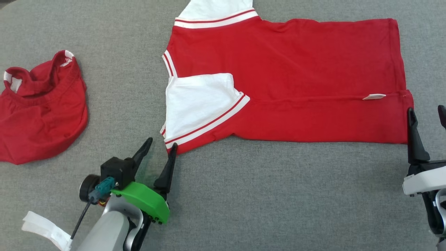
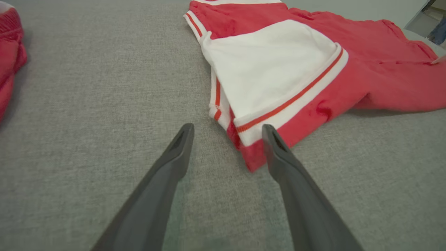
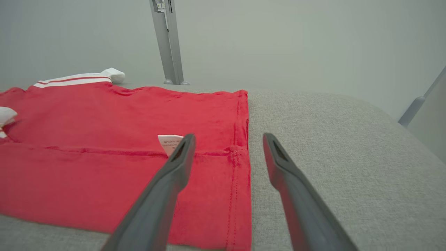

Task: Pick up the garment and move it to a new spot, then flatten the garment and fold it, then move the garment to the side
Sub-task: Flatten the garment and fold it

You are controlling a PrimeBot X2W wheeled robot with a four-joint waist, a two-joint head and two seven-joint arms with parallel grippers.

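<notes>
Judging by how things lie, I'd say the fold is roughly a third done. Far left on the grey bench [image 1: 261, 195] sits a second red piece [image 1: 41, 111], bunched up and well apart from the action, so I'm guessing it's not the one in play.

Next over, the left claw [image 1: 162, 143] hangs with its fingers spread wide and nothing between them. Its right finger is just beside the near shoulder corner of the red shirt [image 1: 285, 62].

The shirt lies flat across the middle and right of the bench, collar end left, hem right. Its near long edge is already turned over onto the body in a neat strip. The white near sleeve [image 1: 198, 101], edged with a red stripe, lies on top of that. The far sleeve [image 1: 216, 7] sticks out at the top, not folded in. A small white label [image 1: 374, 96] shows along the fold line near the hem.

The right claw [image 1: 426, 108] is wide open and empty too, at the near hem corner.

Placing and flattening look done, with one side fold in. Left to do: the far side, the crosswise fold and the move aside.
</notes>
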